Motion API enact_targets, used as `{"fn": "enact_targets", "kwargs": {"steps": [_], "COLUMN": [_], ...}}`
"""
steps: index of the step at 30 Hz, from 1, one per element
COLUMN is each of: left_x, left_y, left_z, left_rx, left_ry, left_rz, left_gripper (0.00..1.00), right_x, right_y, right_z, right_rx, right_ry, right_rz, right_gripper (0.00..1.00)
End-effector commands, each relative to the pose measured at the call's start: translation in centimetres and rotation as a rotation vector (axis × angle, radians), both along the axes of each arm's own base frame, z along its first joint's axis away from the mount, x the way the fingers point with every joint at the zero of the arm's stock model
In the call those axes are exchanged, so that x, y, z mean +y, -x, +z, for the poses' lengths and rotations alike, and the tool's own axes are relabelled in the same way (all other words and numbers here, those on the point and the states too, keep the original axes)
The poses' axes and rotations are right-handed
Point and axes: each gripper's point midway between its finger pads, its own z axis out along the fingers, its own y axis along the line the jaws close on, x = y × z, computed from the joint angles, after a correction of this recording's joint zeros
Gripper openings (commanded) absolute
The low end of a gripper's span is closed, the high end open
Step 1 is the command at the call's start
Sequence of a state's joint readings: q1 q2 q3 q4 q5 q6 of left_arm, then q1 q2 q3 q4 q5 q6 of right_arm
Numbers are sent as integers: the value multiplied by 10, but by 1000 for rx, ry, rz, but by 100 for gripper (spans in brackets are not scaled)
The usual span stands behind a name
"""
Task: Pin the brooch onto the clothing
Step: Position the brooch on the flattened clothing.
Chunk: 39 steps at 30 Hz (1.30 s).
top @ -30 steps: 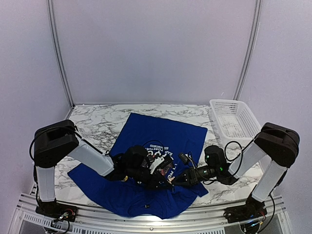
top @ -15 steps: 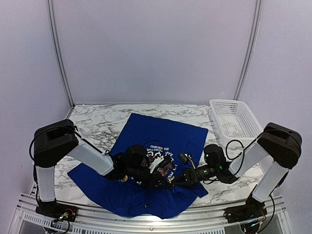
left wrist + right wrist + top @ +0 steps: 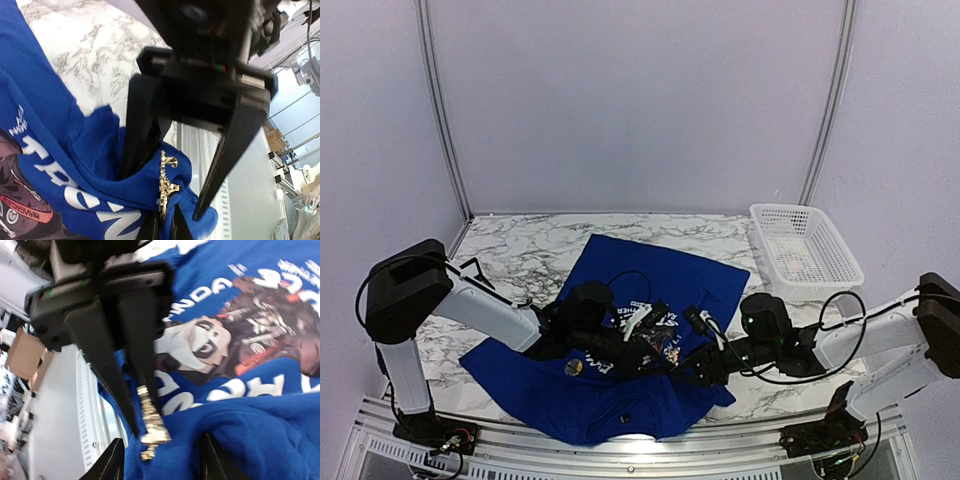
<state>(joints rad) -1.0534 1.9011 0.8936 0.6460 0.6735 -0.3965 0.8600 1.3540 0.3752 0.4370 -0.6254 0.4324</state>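
**Left wrist view:** the left tool shows only its two fingertips, cropped by the bottom edge. They hide the lower end of the brooch. The right tool opposite is blurred, and its body is cut off at the top. Whether the pin pierces the clothing cannot be told.

**Right wrist view:** the chest lettering runs off the right edge.

**Overhead view:** the brooch is too small to discern. Both tools cover part of the print. A small round gold item is too small to identify. The right arm is cropped at the right edge.
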Motion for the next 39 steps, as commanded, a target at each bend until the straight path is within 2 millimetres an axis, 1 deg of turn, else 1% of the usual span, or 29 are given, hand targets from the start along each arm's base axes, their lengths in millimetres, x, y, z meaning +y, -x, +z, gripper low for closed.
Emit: {"fn": "enact_targets", "kwargs": {"steps": [1,4,7,13,18,24,28,32,34,39], "left_x": [3,5,7,9,11,11,10,7,7,8], "left_y": [0,1,3,6,9,9,8,7,7,6], "left_z": [33,39,39,44,45,43,44,48,47,46], "left_rx": [-41,-53,-53,-60,-73,-80,-79,-85,-86,-83], "left_ry": [58,61,63,69,66,54,52,61,59,54], "left_rz": [-5,-10,-29,-44,-56,-62,-62,-64,-63,-60], "left_gripper": [0,0,0,0,0,0,0,0,0,0], "right_x": [-7,-16,-19,-23,-24,-25,-20,-10,-7,-3], "right_y": [-9,-15,-13,-8,-6,-11,-12,3,7,5], "right_z": [-1,-2,4,4,11,15,20,22,24,33], "right_rx": [-190,-230,-264,-319,-369,-407,-416,-421,-442,-497], "right_ry": [63,78,51,51,37,51,33,-24,-42,-71], "right_rz": [-69,-121,-115,-80,-61,-66,-52,24,45,56], "right_gripper": [45,45,45,45,45,45,45,48,48,49]}}
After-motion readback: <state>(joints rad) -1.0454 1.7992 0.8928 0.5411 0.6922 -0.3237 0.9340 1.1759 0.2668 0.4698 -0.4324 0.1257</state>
